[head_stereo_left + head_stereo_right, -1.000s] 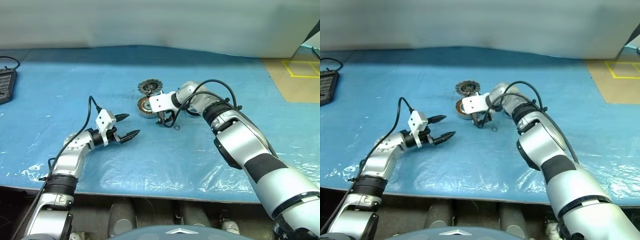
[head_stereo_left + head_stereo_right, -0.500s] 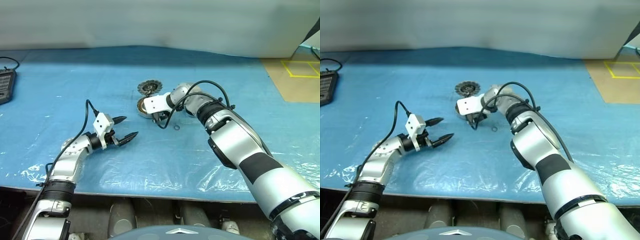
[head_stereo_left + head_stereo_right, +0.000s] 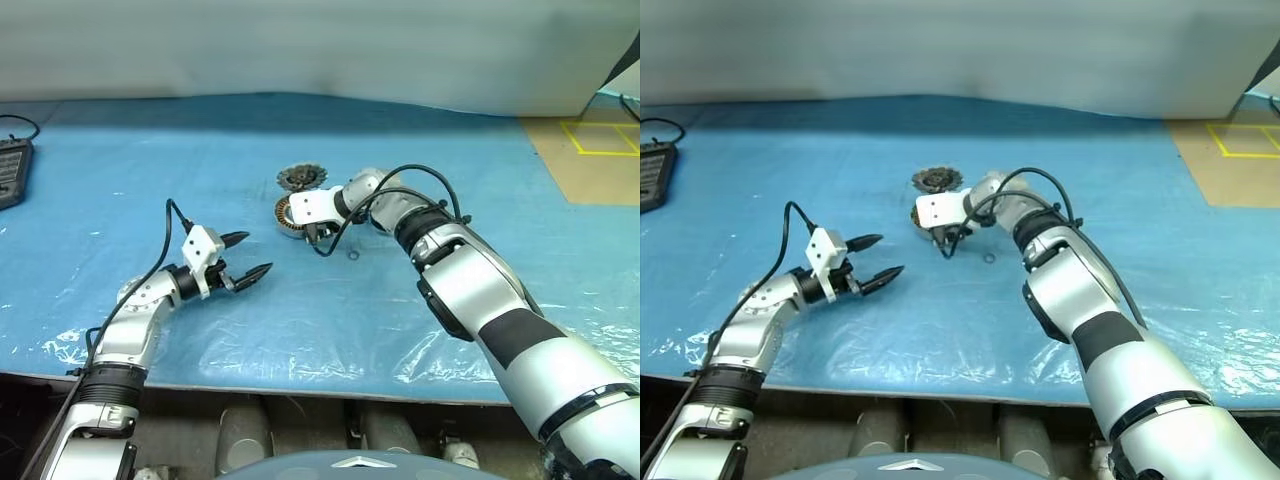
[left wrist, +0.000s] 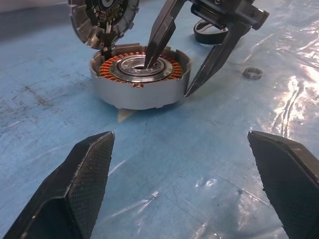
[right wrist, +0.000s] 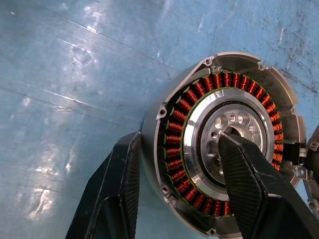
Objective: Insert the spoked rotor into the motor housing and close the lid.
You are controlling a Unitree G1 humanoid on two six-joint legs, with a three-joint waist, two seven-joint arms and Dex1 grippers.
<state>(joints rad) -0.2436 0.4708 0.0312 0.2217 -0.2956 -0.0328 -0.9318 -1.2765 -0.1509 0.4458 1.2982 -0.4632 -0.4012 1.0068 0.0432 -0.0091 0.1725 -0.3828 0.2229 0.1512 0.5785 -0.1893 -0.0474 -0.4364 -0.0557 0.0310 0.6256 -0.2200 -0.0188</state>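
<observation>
The motor housing (image 3: 291, 213) is located at the centre of the blue-covered worktop (image 3: 140, 150), slightly above mid-frame in the head views. The lid (image 3: 301, 177) is seen hinged open just behind the housing, joined at its rim and standing tilted up.

The right gripper (image 3: 314, 236) is positioned over the housing. In the left wrist view, one black finger (image 4: 158, 35) is shown inserted into the central bore of the housing (image 4: 140, 79), while the other finger is set outside the wall; the wall and windings are thus straddled. In the right wrist view, the copper-coloured windings (image 5: 180, 133) and a silver inner ring with small holes are shown at close range, a detail not resolved in the head views. Whether the wall is actually clamped cannot be told.

The left gripper (image 3: 252, 256) is held wide open at lower left of the housing, well apart from it, with nothing between its fingers.

A small metal ring (image 3: 353, 255) is seen on the worktop to the right of the housing. In the left wrist view, a black-rimmed round part (image 4: 207, 34) is partly visible behind the right gripper; it is taken to be the spoked rotor.
</observation>
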